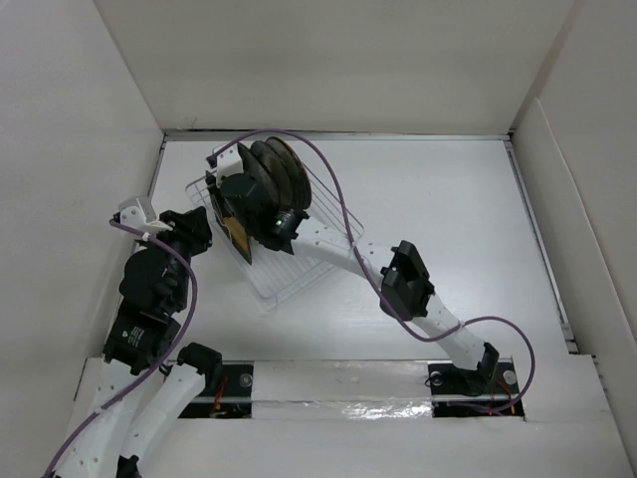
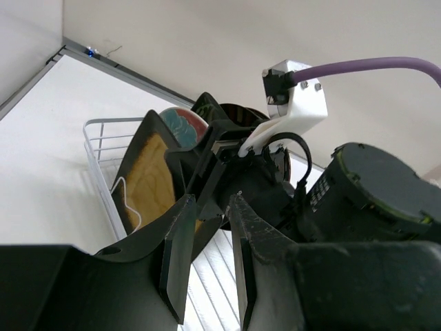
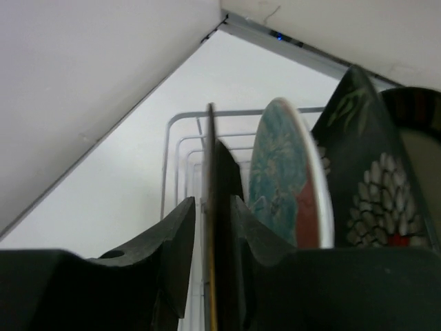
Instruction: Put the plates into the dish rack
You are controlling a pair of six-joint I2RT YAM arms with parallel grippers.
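Right gripper (image 3: pixel 213 207): my fingers (image 3: pixel 172 238) straddle the top edge of the amber plate (image 3: pixel 224 165). They are slack, not clamped, and a sliver of light shows on the outer side. The plate stands upright between them, apparently seated in the rack (image 3: pixel 180 138). Just beyond my inner finger stand the red-teal plate (image 3: pixel 282 172), then the floral plate (image 3: pixel 365 186), both upright.

To do well: part wider and lift straight along the plate's plane. A sideways brush could tip it.

Left gripper (image 2: pixel 212 203): parted, empty, near the rack.
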